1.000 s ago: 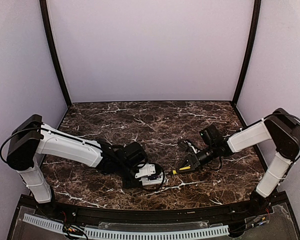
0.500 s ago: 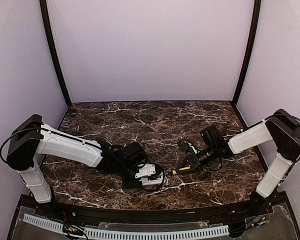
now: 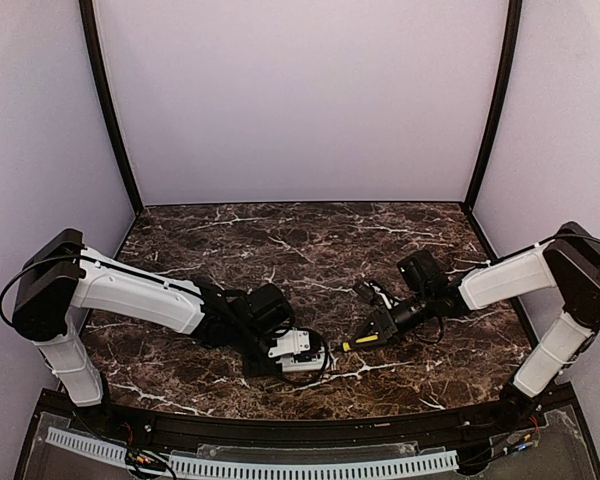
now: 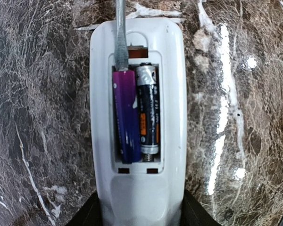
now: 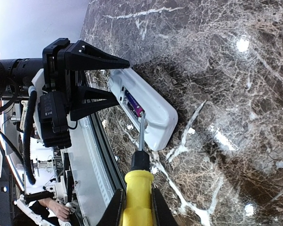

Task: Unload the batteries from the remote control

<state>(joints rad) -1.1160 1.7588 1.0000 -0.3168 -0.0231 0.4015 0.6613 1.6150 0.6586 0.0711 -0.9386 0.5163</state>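
The white remote control (image 4: pixel 137 188) lies face down on the marble, its compartment open. Two batteries sit side by side in it: a purple one (image 4: pixel 126 117) and a black-and-orange one (image 4: pixel 148 115). My left gripper (image 4: pixel 140 217) is shut on the remote's near end, with a dark finger (image 4: pixel 87 215) on each side. My right gripper (image 5: pixel 137 209) is shut on a yellow-handled screwdriver (image 5: pixel 137 188). The screwdriver's metal blade (image 4: pixel 121 37) reaches into the compartment and touches the purple battery's far end. In the top view both grippers (image 3: pixel 315 355) (image 3: pixel 380 325) meet near the table's front middle.
The dark marble table (image 3: pixel 310 250) is enclosed by pale purple walls and black corner posts (image 3: pixel 110 110). The table's front rail (image 5: pixel 101 155) runs close beside the remote. The left arm's wrist and cables (image 5: pixel 52 108) sit just behind the remote.
The right arm has edged slightly to the left, bringing the screwdriver a little closer in at the remote. The left arm and the remote have stayed put.
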